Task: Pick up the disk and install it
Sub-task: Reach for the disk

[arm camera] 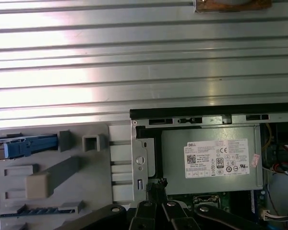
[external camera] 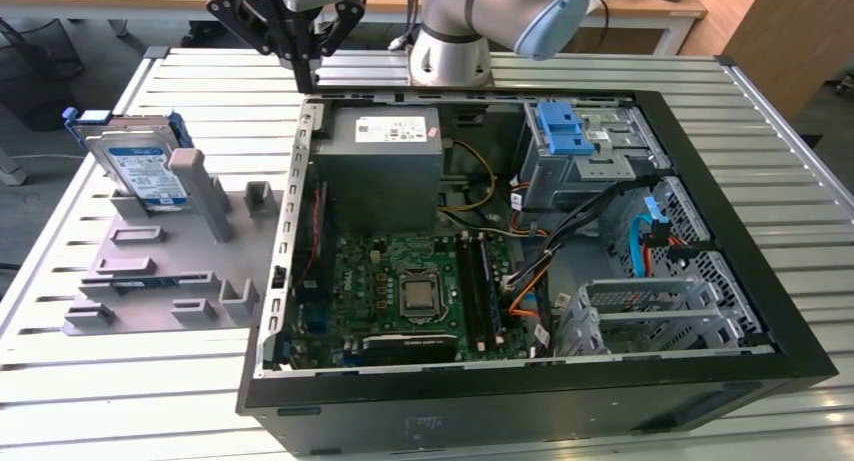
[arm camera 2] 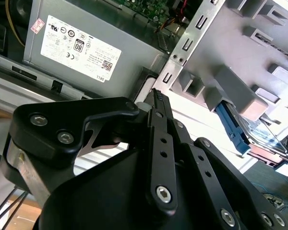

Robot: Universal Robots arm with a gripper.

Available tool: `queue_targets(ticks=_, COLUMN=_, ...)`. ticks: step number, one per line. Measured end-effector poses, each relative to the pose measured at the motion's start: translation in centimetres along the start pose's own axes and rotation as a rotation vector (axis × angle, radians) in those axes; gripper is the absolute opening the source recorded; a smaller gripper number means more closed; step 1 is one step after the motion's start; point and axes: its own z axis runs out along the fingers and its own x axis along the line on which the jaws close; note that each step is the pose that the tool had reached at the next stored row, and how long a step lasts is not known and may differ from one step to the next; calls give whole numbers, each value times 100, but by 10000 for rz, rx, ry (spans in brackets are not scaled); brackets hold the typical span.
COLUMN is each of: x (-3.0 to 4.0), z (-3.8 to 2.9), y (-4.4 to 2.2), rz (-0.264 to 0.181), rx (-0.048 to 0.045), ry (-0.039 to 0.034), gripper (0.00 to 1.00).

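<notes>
The gripper [external camera: 307,81] hangs with its 2 black fingers pressed together to a single point, pinching nothing. In both wrist views the closed tip [arm camera 2: 157,96] [arm camera: 156,184] shows the same way, the fingers meeting with no gap.

Just under that tip is the far corner of the open computer case [external camera: 534,386], where the black rim meets the case's side wall. Whether the tip touches the rim cannot be told. The nearest thing inside the case is the big grey power supply box [external camera: 387,166], with its white label [arm camera: 216,160] facing up; it sits just beside the tip, toward the exterior view's right. Farther from the gripper, deeper in the case, lie the green circuit board [external camera: 400,281] and, well off toward the exterior view's right, a light-blue latch on a grey metal cage [external camera: 567,131].

On the other side of the tip, outside the case wall, a grey plastic holder [external camera: 174,271] with several slots and posts rests on the slatted metal table [external camera: 601,71]. The disk [external camera: 140,166] stands in the holder's far corner, well apart from the gripper toward the exterior view's left. It leans tilted on its edge with the white-and-blue label showing and the blue frame around it. Its blue edge [arm camera: 29,146] shows in the first wrist view, and part of it [arm camera 2: 259,134] shows past a grey block in the second wrist view.
</notes>
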Motion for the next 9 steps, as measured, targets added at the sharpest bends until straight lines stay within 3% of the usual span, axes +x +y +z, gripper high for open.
queue_targets(ticks=9, x=38, z=0, y=0, rz=-1, rx=0, ry=0, gripper=11)
